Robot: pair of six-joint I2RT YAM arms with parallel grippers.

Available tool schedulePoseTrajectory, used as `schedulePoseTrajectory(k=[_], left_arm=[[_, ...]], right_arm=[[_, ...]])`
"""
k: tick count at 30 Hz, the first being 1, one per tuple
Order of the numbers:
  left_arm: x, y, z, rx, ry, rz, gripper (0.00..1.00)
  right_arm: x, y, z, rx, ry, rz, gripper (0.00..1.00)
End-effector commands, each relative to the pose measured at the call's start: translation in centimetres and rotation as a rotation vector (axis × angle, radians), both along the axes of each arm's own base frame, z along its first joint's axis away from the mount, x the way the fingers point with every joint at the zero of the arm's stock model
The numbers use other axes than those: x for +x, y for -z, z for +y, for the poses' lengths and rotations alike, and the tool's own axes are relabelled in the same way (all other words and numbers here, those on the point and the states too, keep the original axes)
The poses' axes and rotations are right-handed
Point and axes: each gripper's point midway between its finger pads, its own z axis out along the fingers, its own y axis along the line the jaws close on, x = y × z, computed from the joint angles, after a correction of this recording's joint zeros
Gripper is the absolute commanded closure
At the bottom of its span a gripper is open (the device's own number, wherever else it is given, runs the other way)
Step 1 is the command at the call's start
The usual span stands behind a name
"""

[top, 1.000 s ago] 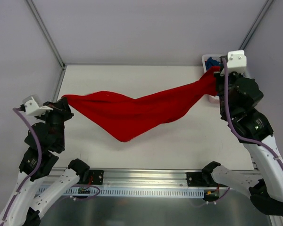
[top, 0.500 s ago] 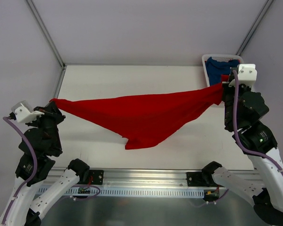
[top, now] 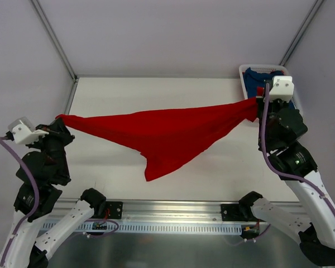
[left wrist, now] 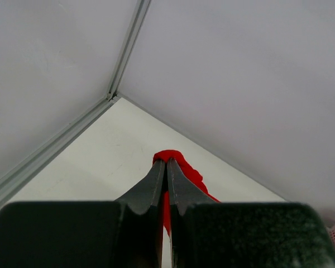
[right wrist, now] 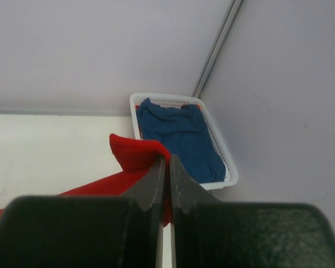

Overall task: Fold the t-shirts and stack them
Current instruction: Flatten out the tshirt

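A bright red t-shirt (top: 167, 131) hangs stretched across the table between both arms, its middle sagging to a point near the front. My left gripper (top: 61, 119) is shut on the shirt's left end; the wrist view shows red cloth (left wrist: 176, 162) pinched at my left gripper's (left wrist: 167, 163) tips. My right gripper (top: 257, 103) is shut on the right end, with a red fold (right wrist: 135, 151) bunched at my right gripper's (right wrist: 167, 159) tips. A deep blue t-shirt (right wrist: 178, 137) lies crumpled in the basket at the back right, also visible from above as blue cloth (top: 263, 73).
The white slatted basket (top: 243, 71) stands in the far right corner, its rim (right wrist: 135, 100) just behind the right gripper. Grey walls enclose the white table (top: 156, 92) at the back and sides. A metal rail with the arm bases runs along the near edge.
The shirt is still stretched between the arms. The left end moved further left. The right gripper pulled away from the basket, then shifted back slightly. The hanging point swung.
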Motion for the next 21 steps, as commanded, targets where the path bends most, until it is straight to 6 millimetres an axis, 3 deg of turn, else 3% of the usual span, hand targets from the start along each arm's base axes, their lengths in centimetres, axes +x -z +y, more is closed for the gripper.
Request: schedulePoseTrajectory(k=[1, 9, 13, 17, 21], left_arm=[[-2.5, -3.4, 1.8, -0.034, -0.023, -0.104, 1.0], [-6.3, -6.7, 3.8, -0.077, -0.005, -0.247, 1.0], [-7.3, -7.8, 4.1, -0.076, 0.015, -0.293, 1.0], [-7.0, -7.9, 3.9, -0.064, 0.014, -0.288, 1.0], [-4.5, -6.5, 2.4, -0.028, 0.022, -0.218, 1.0]], right_arm=[[-1.6, -4.9, -1.3, 0.088, 0.002, -0.193, 1.0], [-4.1, -8.2, -1.9, 0.146, -0.066, -0.36, 1.0], [-4.2, -8.6, -1.6, 0.144, -0.088, -0.371, 1.0], [-3.4, -8.2, -1.1, 0.137, -0.088, -0.345, 1.0], [-1.1, -6.6, 0.5, 0.108, -0.096, -0.265, 1.0]])
